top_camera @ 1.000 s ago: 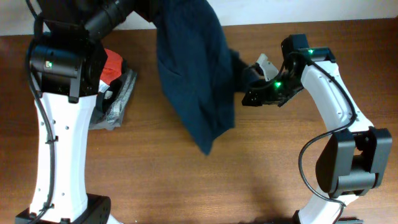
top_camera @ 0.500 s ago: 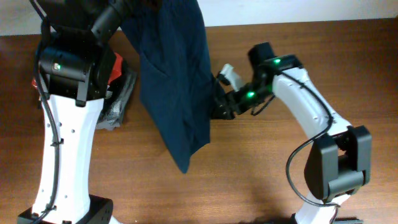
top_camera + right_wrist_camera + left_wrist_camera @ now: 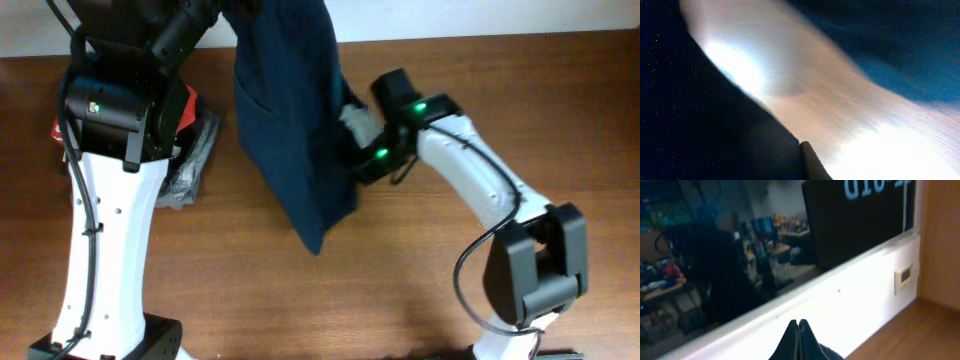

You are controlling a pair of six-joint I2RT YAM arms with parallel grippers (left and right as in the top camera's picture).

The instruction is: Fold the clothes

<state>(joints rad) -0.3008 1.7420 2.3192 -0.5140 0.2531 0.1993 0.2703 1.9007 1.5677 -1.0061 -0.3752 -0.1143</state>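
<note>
The navy garment (image 3: 295, 130) hangs in the air over the middle of the desk (image 3: 420, 290), top edge lifted out of the overhead view, lower corner dangling low toward the wood. The left gripper (image 3: 798, 339) is up high, fingers pressed tight together with dark cloth at their base. The right gripper (image 3: 352, 158) is in at the garment's right edge, clamped on the cloth there. At the left lie a red garment (image 3: 183, 103) and a grey folded garment (image 3: 198, 155), touching and partly under the left arm.
</note>
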